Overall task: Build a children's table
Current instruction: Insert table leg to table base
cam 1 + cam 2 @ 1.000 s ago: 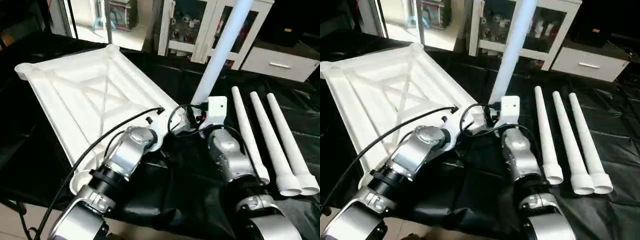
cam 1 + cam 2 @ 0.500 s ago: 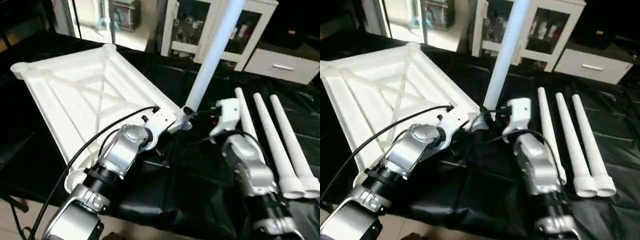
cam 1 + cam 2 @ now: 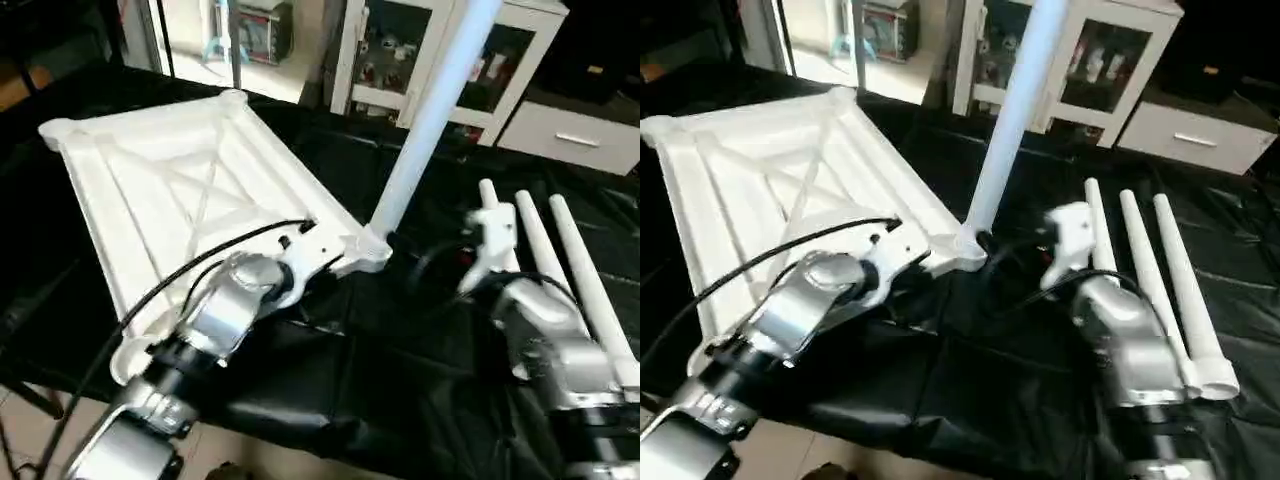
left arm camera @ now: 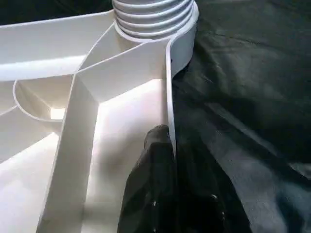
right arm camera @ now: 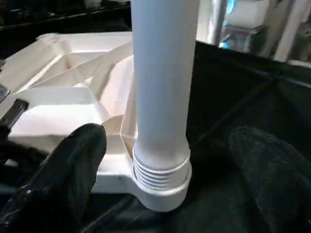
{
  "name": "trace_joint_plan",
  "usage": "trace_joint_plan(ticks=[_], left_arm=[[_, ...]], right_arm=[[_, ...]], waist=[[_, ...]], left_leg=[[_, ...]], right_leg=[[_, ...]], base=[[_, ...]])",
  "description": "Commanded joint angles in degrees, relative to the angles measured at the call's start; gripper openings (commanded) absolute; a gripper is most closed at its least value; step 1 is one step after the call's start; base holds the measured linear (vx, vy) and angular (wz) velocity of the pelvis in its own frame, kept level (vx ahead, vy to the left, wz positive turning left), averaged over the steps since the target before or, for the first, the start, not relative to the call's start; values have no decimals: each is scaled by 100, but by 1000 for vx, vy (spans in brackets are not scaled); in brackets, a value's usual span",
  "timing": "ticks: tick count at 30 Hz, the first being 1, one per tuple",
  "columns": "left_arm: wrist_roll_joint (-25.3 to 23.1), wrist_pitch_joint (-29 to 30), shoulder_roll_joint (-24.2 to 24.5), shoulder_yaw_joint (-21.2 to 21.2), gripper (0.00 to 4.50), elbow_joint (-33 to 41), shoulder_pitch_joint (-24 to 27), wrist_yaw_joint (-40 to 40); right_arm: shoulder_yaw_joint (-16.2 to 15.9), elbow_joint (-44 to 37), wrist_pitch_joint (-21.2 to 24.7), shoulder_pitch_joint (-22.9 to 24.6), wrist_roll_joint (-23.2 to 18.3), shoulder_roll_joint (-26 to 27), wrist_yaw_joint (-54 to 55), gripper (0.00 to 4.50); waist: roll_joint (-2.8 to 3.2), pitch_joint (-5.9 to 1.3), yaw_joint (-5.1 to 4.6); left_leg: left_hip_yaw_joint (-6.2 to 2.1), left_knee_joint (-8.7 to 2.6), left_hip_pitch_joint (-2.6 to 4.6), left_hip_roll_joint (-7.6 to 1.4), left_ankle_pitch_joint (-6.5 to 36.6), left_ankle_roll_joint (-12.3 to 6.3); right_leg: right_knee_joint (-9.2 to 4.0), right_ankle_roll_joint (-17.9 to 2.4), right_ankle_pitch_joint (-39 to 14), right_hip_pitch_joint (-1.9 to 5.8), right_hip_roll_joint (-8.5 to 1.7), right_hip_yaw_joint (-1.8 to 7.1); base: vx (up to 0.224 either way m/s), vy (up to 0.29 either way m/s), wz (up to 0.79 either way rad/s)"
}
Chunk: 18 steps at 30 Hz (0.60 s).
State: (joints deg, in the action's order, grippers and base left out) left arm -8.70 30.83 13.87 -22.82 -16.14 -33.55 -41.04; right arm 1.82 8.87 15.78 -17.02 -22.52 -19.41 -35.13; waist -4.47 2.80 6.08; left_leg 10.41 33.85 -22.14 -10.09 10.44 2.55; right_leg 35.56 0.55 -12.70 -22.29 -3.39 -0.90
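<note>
Our left gripper (image 4: 167, 145) pinches the rim of the upturned table top (image 3: 180, 190), a light, stiff, slick plastic shell best held by that rim, just short of the corner socket. The standing leg (image 5: 163, 87) rises there, just beyond our right gripper's (image 5: 165, 174) wide-spread, empty fingers (image 5: 73, 165). Three spare legs (image 3: 560, 260) lie just beside that gripper, each easiest to take around its shaft.

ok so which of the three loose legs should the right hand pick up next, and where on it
Probably the nearest leg, the one lying closest to the open right hand. Grip its bare tapered shaft around mid-length, coming down from above with fingers across the tube: it lies flat on the black cloth, and the neighbouring leg sits close at the ribbed ends.
</note>
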Motion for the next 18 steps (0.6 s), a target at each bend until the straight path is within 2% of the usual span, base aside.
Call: trace_joint_plan(ticks=[1, 9, 13, 14, 15, 18], left_arm=[[66, -251, -31, -88, 0, 317, 17, -156], [386, -488, 404, -247, 0, 893, 387, -950], [475, -460, 503, -239, 0, 1030, 473, -1146], [499, -486, 528, -232, 0, 1069, 497, -1219], [552, -498, 576, -232, 0, 1158, 551, -1350], [663, -631, 651, -261, 0, 1269, 629, -1566]], right_arm=[[123, -162, 97, 38, -106, -137, -224, 443], [-51, -480, 519, 180, -392, -745, -1223, 443], [-94, -488, 554, 221, -385, -892, -1440, 443], [-103, -500, 580, 235, -391, -949, -1527, 443], [-117, -548, 647, 265, -429, -1060, -1679, 443], [-162, -601, 717, 285, -438, -1207, -1888, 443]], waist=[[53, -368, 29], [29, -344, 75], [45, -332, 84], [13, -330, 79], [29, -328, 89], [11, -327, 96]], left_leg=[[-91, -325, 179, -324, 253, -365], [-97, -347, 181, -332, 486, -299], [-91, -353, 194, -334, 625, -240], [-92, -358, 189, -337, 677, -213], [-98, -362, 192, -339, 697, -203], [-93, -355, 187, -331, 658, -231]], right_leg=[[-263, -1494, 1069, 277, -443, 175], [-288, -1415, 535, 257, -446, 170], [-308, -1398, 268, 222, -444, 166], [-316, -1388, 191, 225, -447, 163], [-317, -1371, 115, 227, -456, 164], [-320, -1344, 105, 226, -454, 168]], base=[[0, 0, 0], [0, 0, 0], [0, 0, 0], [0, 0, 0], [0, 0, 0], [0, 0, 0]])
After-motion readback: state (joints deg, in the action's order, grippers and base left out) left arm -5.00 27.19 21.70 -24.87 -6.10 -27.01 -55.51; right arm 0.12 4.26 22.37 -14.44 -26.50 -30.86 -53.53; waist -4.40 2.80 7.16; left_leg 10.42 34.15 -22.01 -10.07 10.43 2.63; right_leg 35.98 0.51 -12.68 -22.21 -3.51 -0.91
